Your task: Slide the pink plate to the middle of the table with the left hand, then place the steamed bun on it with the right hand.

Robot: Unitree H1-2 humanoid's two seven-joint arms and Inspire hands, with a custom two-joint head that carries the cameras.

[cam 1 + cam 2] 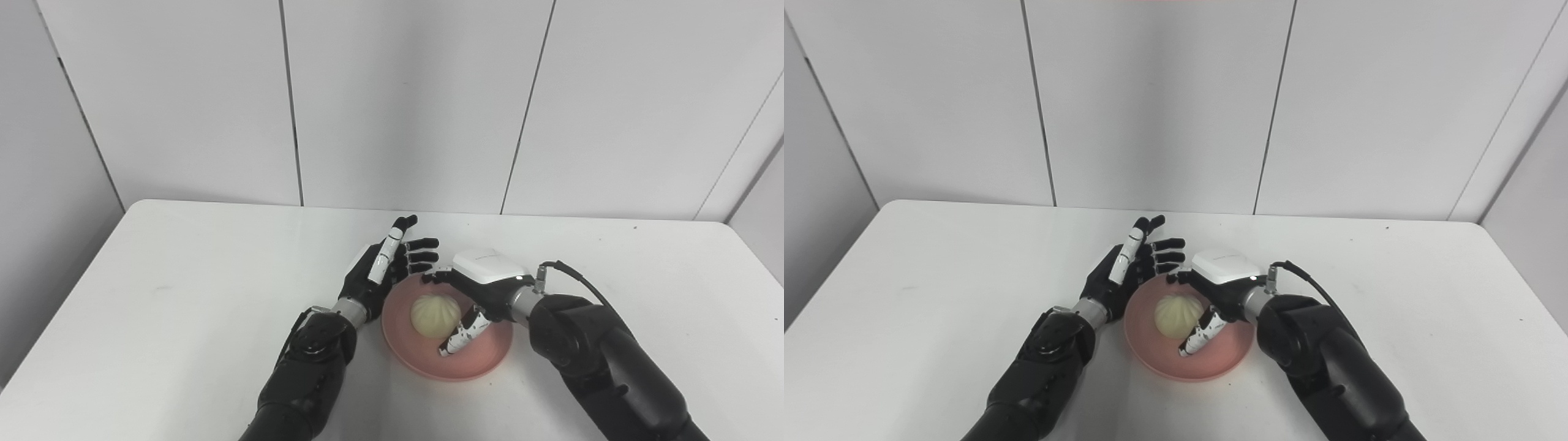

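Left eye view: bun (434, 315) sits mid-plate (484, 361). Right hand (484, 288), at its 3 o'clock, fingers bent, grips nothing; it should lift straight clear. Left hand (386, 263), open, waits at plate's 10 o'clock.

We view the scene from two head-mounted cameras set side by side, both angled downward and forward across the white counter (184, 294) toward the panelled wall (398, 92). Both arms enter from the bottom edge at close range. The views overlap almost entirely; contents sit slightly further left in the right eye view.
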